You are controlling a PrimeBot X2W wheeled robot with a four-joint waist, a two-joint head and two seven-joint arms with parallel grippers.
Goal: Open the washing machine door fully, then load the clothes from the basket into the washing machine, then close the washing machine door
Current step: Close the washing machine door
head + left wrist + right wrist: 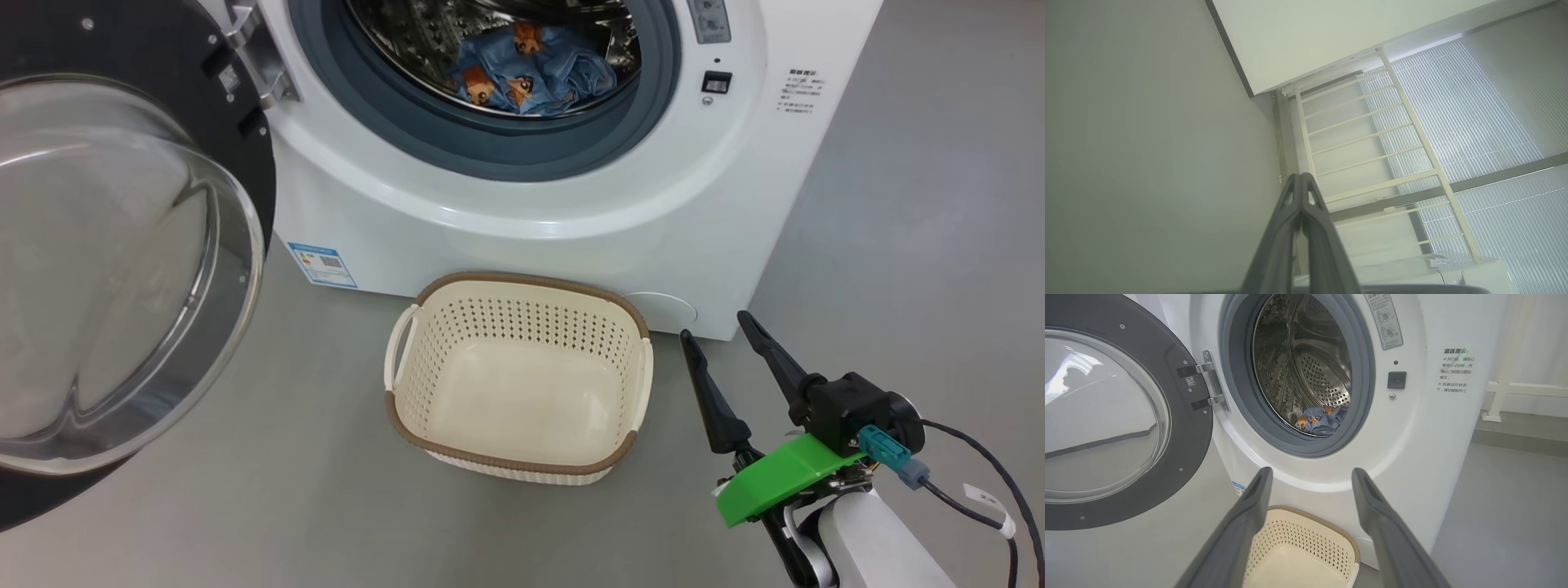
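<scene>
Right gripper (713, 324) is hovering over the grey floor (286, 490) just right of the basket (522, 280), its two dark fingers standing wide apart and holding nothing. Left gripper (1300, 174) is pointing about level at a pale wall and a white railing (1372, 143), with its fingers pressed together tip to tip and nothing between them.

The washing machine (531, 204) is filling the top of the head view, with its upper part cut off by the frame. The right wrist view is taking in more of its front and is looking straight into the perforated steel drum (1298, 363). The washing machine door (122, 269) is hanging wide open on the left. In the head view it is cropped at the left edge and its glass bowl is bulging toward the camera. From the right wrist its black rim (1106, 416) and metal hinge (1208, 386) are showing almost whole.

The basket is sitting on the floor just in front of the machine, its bare cream bottom showing. From the right wrist its near half (1310, 539) is being cut off by the frame and partly covered by the fingers.

The clothes (531, 69) are lying bunched low in the drum, behind the grey gasket (490, 151). From the right wrist they (1321, 418) are appearing small and half hidden by the gasket lip. A blue sticker (322, 263) is sitting low on the machine's front, its print too small to read.
</scene>
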